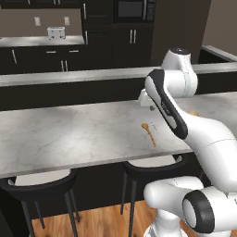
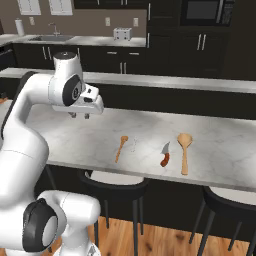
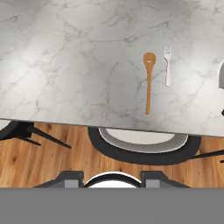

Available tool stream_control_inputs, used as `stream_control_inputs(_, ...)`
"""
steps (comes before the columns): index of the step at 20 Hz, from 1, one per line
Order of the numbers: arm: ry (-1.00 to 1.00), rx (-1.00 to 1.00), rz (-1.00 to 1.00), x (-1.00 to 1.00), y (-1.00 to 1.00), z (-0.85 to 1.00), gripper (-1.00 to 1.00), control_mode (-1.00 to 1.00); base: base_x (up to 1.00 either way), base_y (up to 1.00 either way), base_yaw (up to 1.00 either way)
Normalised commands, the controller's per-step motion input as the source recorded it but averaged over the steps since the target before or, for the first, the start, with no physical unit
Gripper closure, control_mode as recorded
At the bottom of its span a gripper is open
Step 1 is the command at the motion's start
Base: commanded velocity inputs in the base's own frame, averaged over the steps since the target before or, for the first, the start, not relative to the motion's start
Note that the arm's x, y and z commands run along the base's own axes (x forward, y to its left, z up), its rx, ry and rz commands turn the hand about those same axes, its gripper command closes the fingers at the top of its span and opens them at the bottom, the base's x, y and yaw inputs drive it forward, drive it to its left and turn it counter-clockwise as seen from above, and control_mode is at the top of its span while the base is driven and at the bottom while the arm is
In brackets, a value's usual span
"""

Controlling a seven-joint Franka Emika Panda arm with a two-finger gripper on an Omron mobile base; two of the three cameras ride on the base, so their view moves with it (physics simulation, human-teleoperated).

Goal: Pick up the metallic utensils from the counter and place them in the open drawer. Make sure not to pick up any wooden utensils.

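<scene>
Marbled pale tabletop (image 2: 210,135) carries the utensils while the gripper (image 2: 80,116) hangs above its left part, holding nothing; whether its jaws are parted I cannot tell.

A small silvery fork (image 3: 167,65) lies just beside a slim wooden spoon (image 3: 148,81), roughly parallel, near the front edge. Further right lie a knife with a reddish handle (image 2: 165,155) and a larger wooden spoon (image 2: 184,150). Black stools (image 2: 112,182) stand under the edge on a wood floor (image 1: 106,222); dark cabinets (image 2: 165,50) line the back wall.
</scene>
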Motion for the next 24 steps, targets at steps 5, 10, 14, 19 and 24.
stream_control_inputs(5, 0.0, 0.0, 0.0, -0.26, -0.03, 0.0, -1.0, -1.0, 0.0, 0.0, 0.0)
stream_control_inputs(10, 0.06, 0.0, 0.0, -0.4, -0.13, -0.11, -1.0, -1.0, 0.0, 0.0, 0.0)
stream_control_inputs(14, 0.07, 0.0, 0.0, -0.1, -0.3, -0.16, -1.0, -1.0, 0.0, 0.0, 0.0)
stream_control_inputs(19, 0.07, 0.0, 0.0, 0.0, -0.51, -0.28, -1.0, -1.0, 0.0, 0.0, 0.0)
stream_control_inputs(24, 0.05, 0.0, 0.0, 0.07, -0.55, -0.29, -1.0, -1.0, 0.0, 0.0, 0.0)
